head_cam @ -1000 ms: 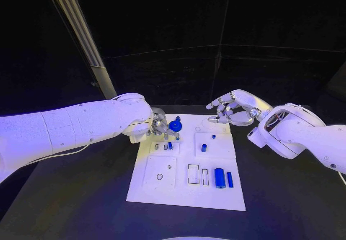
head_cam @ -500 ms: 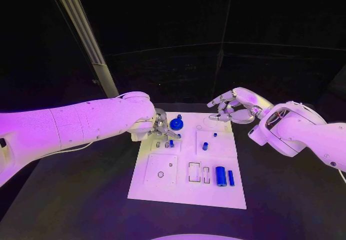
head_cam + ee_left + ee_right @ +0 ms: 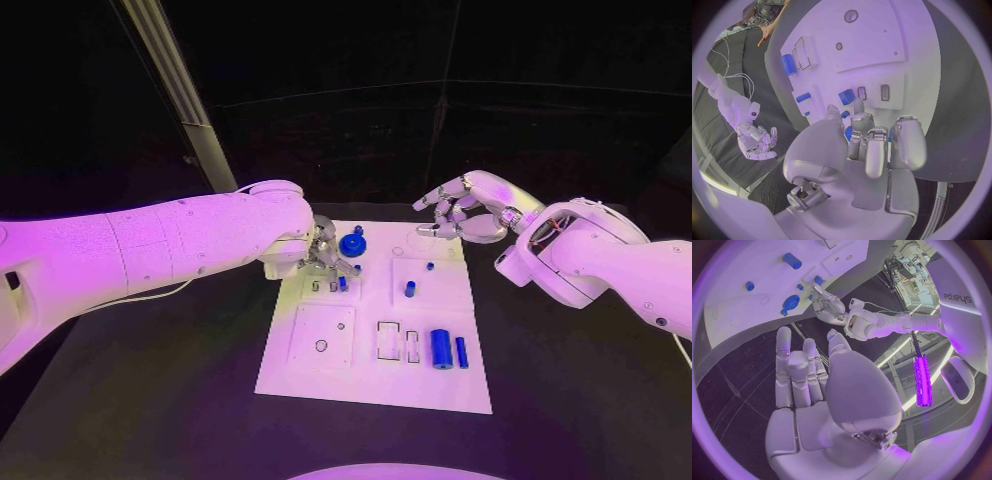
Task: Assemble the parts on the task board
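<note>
The white task board (image 3: 329, 375) lies in the middle of the table. At its far left corner my left hand (image 3: 323, 254) curls its fingers (image 3: 877, 150) over a small slotted block, short of a blue round part (image 3: 352, 245), which shows blue between thumb and fingers (image 3: 847, 133). The right hand (image 3: 467, 212) hovers open above the board's far right corner, palm empty (image 3: 811, 375). On the board's near right lie a thick blue cylinder (image 3: 440, 351) and a thin blue bar (image 3: 462, 352). A small blue peg (image 3: 410, 290) stands mid-board.
Two more small blue pieces (image 3: 430, 266) (image 3: 342, 283) sit on the far half of the board. Empty rectangular slots (image 3: 387, 341) and a round hole (image 3: 320, 345) mark the near half. A slanted pale post (image 3: 180, 100) rises behind the left arm.
The whole picture has shifted slightly. Both hands keep their places, the left over the small slotted block, the right above the far right corner.
</note>
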Motion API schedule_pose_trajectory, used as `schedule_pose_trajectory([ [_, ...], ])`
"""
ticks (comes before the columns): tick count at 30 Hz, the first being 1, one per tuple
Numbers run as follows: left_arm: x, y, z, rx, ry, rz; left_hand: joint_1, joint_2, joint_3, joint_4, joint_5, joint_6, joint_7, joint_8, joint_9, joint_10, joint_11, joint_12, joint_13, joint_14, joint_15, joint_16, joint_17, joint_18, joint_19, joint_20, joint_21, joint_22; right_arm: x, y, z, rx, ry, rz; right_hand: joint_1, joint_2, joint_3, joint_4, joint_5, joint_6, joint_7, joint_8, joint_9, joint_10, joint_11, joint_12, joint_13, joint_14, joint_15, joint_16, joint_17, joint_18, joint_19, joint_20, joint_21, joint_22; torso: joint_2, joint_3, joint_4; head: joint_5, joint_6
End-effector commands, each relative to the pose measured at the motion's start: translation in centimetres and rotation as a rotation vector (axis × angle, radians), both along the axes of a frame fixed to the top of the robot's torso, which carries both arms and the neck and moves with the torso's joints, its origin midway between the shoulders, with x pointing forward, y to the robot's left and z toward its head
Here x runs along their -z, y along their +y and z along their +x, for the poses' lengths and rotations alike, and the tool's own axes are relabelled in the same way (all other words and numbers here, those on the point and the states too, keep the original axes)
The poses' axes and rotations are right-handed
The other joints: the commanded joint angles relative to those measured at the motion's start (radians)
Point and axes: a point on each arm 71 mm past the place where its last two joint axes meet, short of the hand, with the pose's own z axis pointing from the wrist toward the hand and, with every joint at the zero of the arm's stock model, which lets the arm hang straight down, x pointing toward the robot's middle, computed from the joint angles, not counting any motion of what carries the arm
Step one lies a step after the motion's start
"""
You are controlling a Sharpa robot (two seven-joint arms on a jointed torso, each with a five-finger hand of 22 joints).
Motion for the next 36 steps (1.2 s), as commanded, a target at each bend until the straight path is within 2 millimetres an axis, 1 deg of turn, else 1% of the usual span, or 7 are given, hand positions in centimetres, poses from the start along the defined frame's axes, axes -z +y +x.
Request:
schedule_pose_trajectory([
  [1, 0.06, -0.12, -0.09, 0.005, 0.025, -0.008, 0.001, 0.008, -0.003, -0.001, -0.006, -0.008, 0.001, 0.007, 0.005, 0.009, -0.002, 0.009, 0.005, 0.104, -0.005, 0.003, 0.263, -0.008, 0.008, 0.002, 0.007, 0.003, -0.14, 0.04, 0.03, -0.003, -0.001, 0.003, 0.004, 0.008, -0.003, 0.003, 0.002, -0.006, -0.002, 0.005, 0.002, -0.006, 0.002, 0.004, -0.002, -0.002, 0.0, -0.004, 0.002, 0.005, 0.01, 0.0, -0.004, -0.001, -0.001, 0.0004, 0.0006, 0.0, -0.002],
  [6, 0.16, -0.25, -0.18, 0.013, 0.041, -0.007, 0.011, 0.01, 0.0, -0.004, -0.006, -0.012, 0.0, 0.017, 0.015, 0.01, -0.003, 0.011, 0.009, 0.104, -0.006, 0.003, 0.263, -0.009, 0.009, 0.001, 0.01, 0.008, -0.15, -0.06, 0.08, 0.0, -0.005, 0.004, 0.004, 0.008, -0.003, 0.003, 0.002, -0.006, -0.002, 0.005, 0.002, -0.006, 0.002, 0.004, -0.002, -0.002, 0.0, -0.004, 0.002, 0.005, 0.01, 0.0, -0.004, -0.001, -0.001, 0.0001, -0.0003, 0.0, -0.005],
  [10, 0.26, -0.35, -0.27, 0.02, 0.05, -0.004, 0.016, 0.01, 0.001, -0.005, -0.005, -0.014, 0.0, 0.021, 0.019, 0.012, -0.004, 0.013, 0.012, 0.104, -0.006, 0.003, 0.263, -0.009, 0.009, 0.001, 0.011, 0.009, -0.18, -0.1, 0.07, 0.0, -0.008, 0.006, 0.005, 0.009, -0.003, 0.004, 0.002, -0.007, -0.002, 0.006, 0.002, -0.006, 0.002, 0.005, -0.002, -0.003, 0.0, -0.005, 0.001, 0.005, 0.01, 0.0, -0.004, -0.001, 0.0, 0.0003, 0.001, -0.001, -0.006],
  [20, 0.42, -0.57, -0.43, 0.033, 0.062, 0.001, 0.028, 0.011, 0.004, -0.009, -0.005, -0.021, -0.001, 0.03, 0.03, 0.012, -0.004, 0.015, 0.016, 0.104, -0.007, 0.003, 0.263, -0.01, 0.01, 0.0, 0.014, 0.015, -0.14, -0.13, 0.17, 0.003, -0.008, 0.005, 0.005, 0.009, -0.003, 0.004, 0.002, -0.007, -0.002, 0.006, 0.002, -0.006, 0.002, 0.005, -0.002, -0.003, 0.0, -0.005, 0.001, 0.005, 0.01, 0.0, -0.004, -0.001, 0.0, 0.0005, 0.0005, 0.0, -0.009],
  [28, 0.53, -0.64, -0.43, 0.035, 0.064, 0.004, 0.042, 0.005, 0.006, -0.014, -0.005, -0.027, -0.001, 0.038, 0.04, 0.014, -0.005, 0.018, 0.02, 0.104, -0.007, 0.003, 0.263, -0.011, 0.011, 0.0, 0.018, 0.022, -0.13, -0.16, 0.2, 0.005, -0.007, 0.004, 0.006, 0.01, -0.003, 0.005, 0.003, -0.007, -0.002, 0.006, 0.002, -0.006, 0.002, 0.006, -0.004, -0.003, 0.0, -0.007, -0.001, 0.005, 0.011, 0.0, -0.005, -0.002, 0.0, 0.0004, 0.0001, 0.0, -0.011],
  [33, 0.53, -0.69, -0.41, 0.031, 0.058, 0.0, 0.065, 0.016, 0.026, -0.022, -0.005, -0.035, -0.002, 0.047, 0.052, 0.013, -0.005, 0.018, 0.022, 0.104, -0.007, 0.003, 0.263, -0.011, 0.01, 0.0, 0.02, 0.026, -0.11, -0.18, 0.23, 0.007, -0.006, 0.003, 0.006, 0.01, -0.003, 0.005, 0.003, -0.007, -0.002, 0.006, 0.002, -0.006, 0.002, 0.006, -0.004, -0.003, 0.0, -0.007, -0.001, 0.005, 0.011, 0.0, -0.005, -0.002, 0.0, 0.0003, 0.0006, 0.0, -0.012],
  [36, 0.5, -0.77, -0.42, 0.029, 0.051, -0.007, 0.098, 0.032, 0.056, -0.038, -0.005, -0.041, -0.003, 0.053, 0.06, 0.013, -0.006, 0.017, 0.023, 0.104, -0.009, 0.003, 0.263, -0.011, 0.01, -0.001, 0.022, 0.029, -0.09, -0.18, 0.25, 0.007, -0.004, 0.002, 0.007, 0.011, -0.003, 0.005, 0.003, -0.008, -0.002, 0.007, 0.001, -0.007, 0.002, 0.006, -0.004, -0.004, 0.0, -0.008, -0.003, 0.005, 0.011, -0.001, -0.005, -0.002, 0.0, 0.0005, 0.0003, -0.001, -0.013],
])
